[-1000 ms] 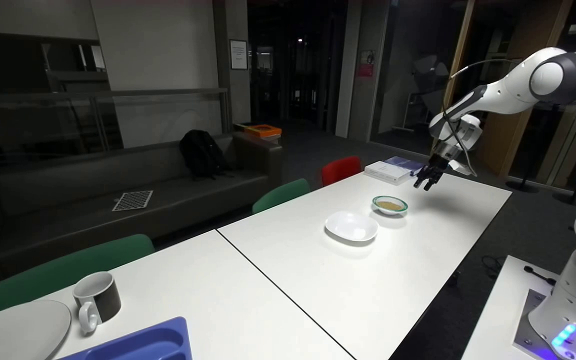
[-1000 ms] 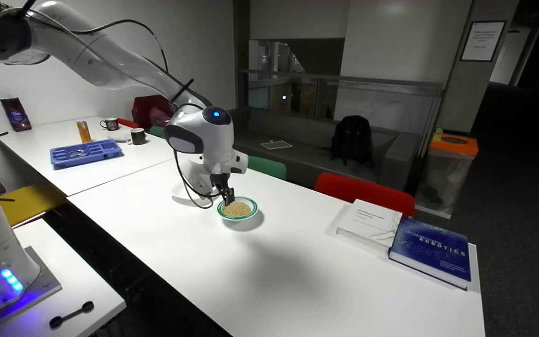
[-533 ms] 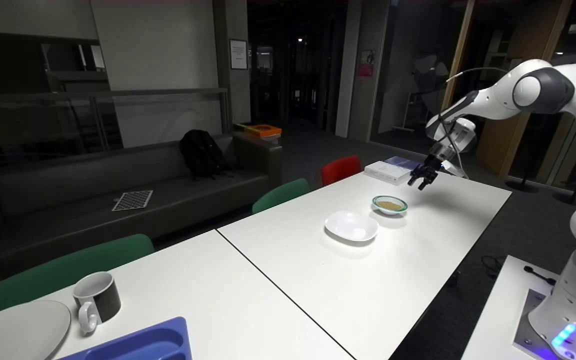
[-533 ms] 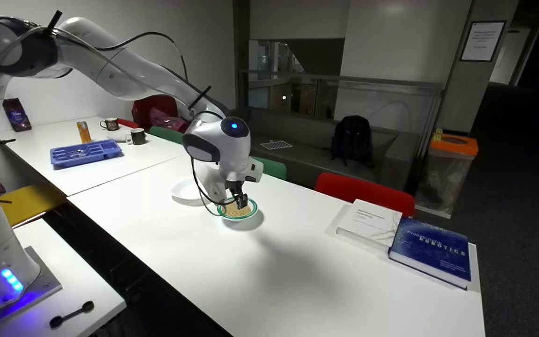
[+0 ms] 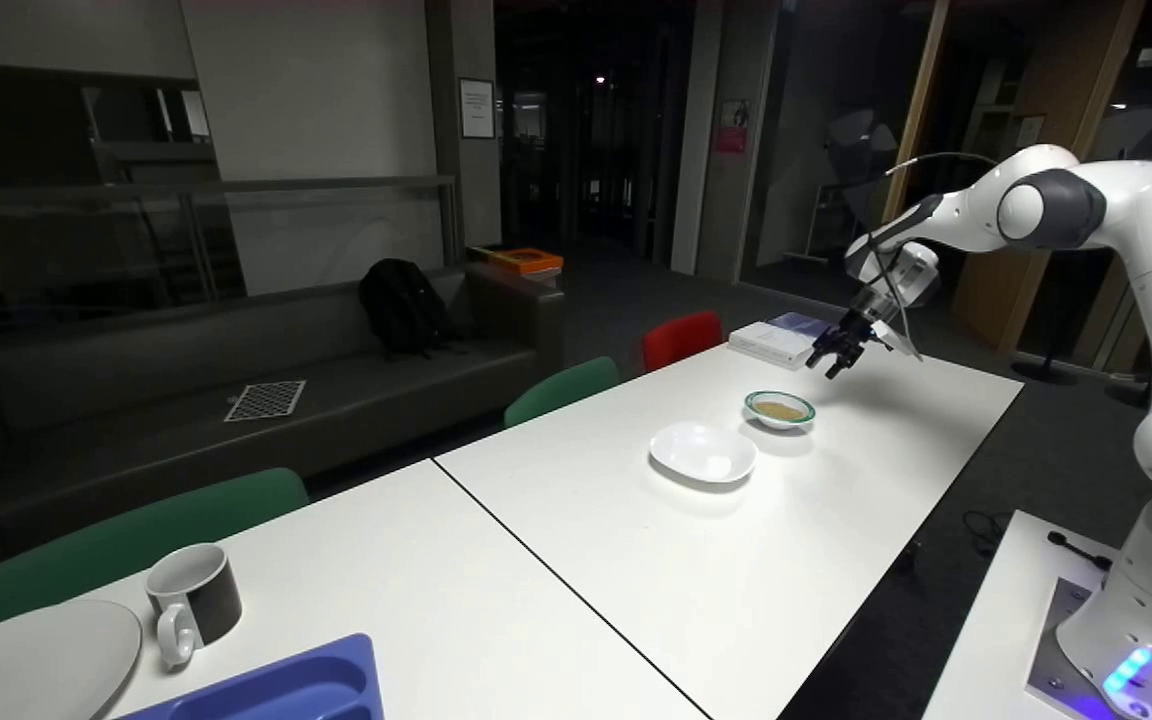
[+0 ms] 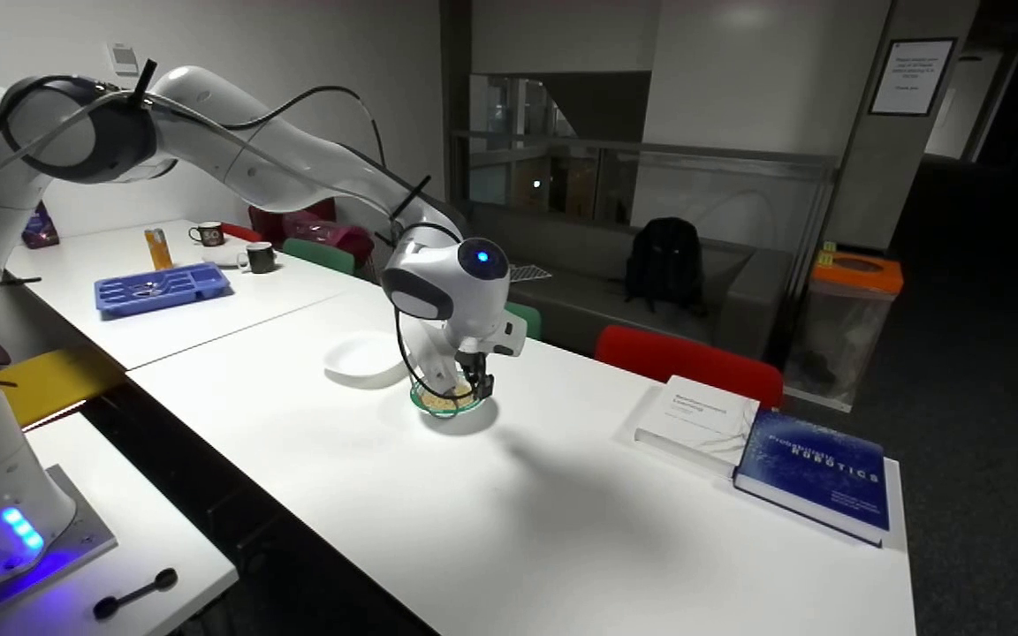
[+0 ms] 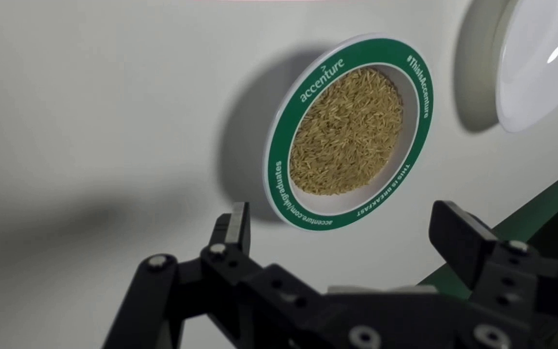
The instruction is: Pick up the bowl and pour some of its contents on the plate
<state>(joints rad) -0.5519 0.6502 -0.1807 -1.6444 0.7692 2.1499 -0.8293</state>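
The bowl [image 7: 281,131], pale with a green lettered rim, stands upright on the table in all views. Its contents [image 7: 349,131], tan rice-like grains, fill the inside. In an exterior view the gripper's arm and cable cover part of the bowl [image 6: 428,407]. Beside it is the plate [image 5: 703,453], white, dished and bare; the wrist view shows only part of the plate [image 7: 535,72]. My gripper [image 7: 341,206] is open, with nothing held between its fingers. In an exterior view the gripper [image 5: 822,368] hangs above the table, beyond the bowl and apart from it.
Two thick books, one white [image 6: 699,420] and one blue [image 6: 814,473], lie near the table's end. Farther along the tables are a blue tray [image 6: 163,290], a mug [image 5: 206,600] and an orange can [image 6: 158,249]. Chairs, including a red one [image 6: 690,362], line one edge.
The arm has come down and stretched out. My gripper has shifted left in one exterior view, right and slightly down in the other. Bowl and plate have stayed put.
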